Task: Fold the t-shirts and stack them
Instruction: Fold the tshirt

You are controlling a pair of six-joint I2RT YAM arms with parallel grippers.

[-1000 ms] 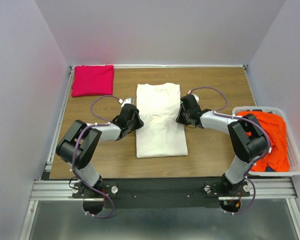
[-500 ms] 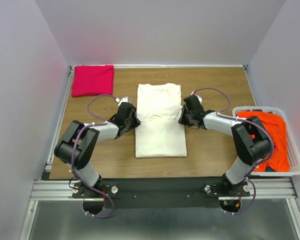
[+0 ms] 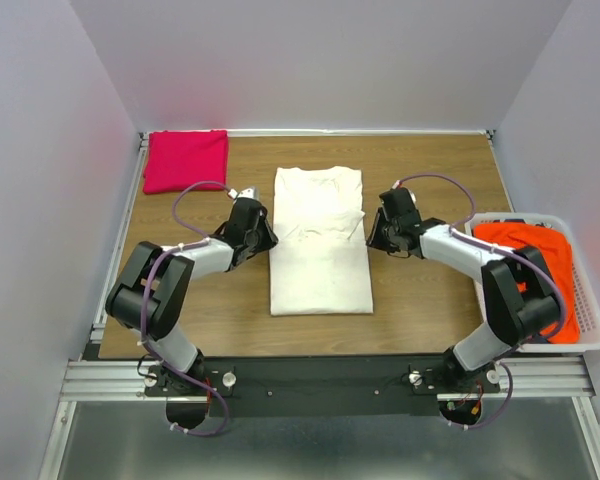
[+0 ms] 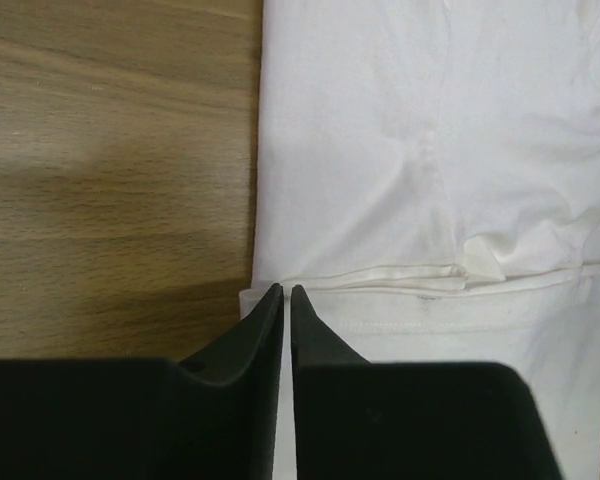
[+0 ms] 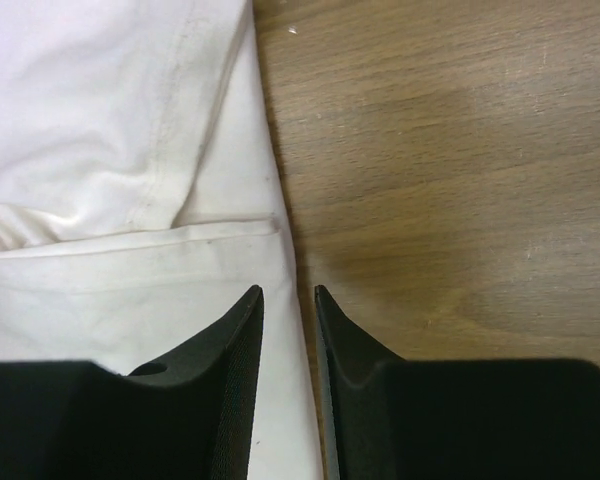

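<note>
One wooden table [image 3: 430,300] is filling most of the top view, with both arms reaching over it from the near edge. The cream-white t-shirt [image 3: 320,250] is lying flat at the table's centre as a long rectangle running near to far, its bottom hem folded up and making a seam across it about halfway along. A white basket [image 3: 592,320] is sitting at the table's right edge, and the orange-red t-shirt [image 3: 540,250] is lying crumpled inside it. The magenta-pink t-shirt [image 3: 185,160] is resting folded into a square at the far left corner, well apart from the others.

The left gripper [image 4: 286,290] is hovering at the cream-white shirt's left edge, right where the folded bottom hem is crossing. Its jaws are standing parted by only a thin slit and are grasping nothing. The right gripper [image 5: 288,290] is hanging over the same shirt's right edge, its jaws a little wider apart, with the cloth's border and bare wood showing through the gap; it is clamping no fabric.
</note>
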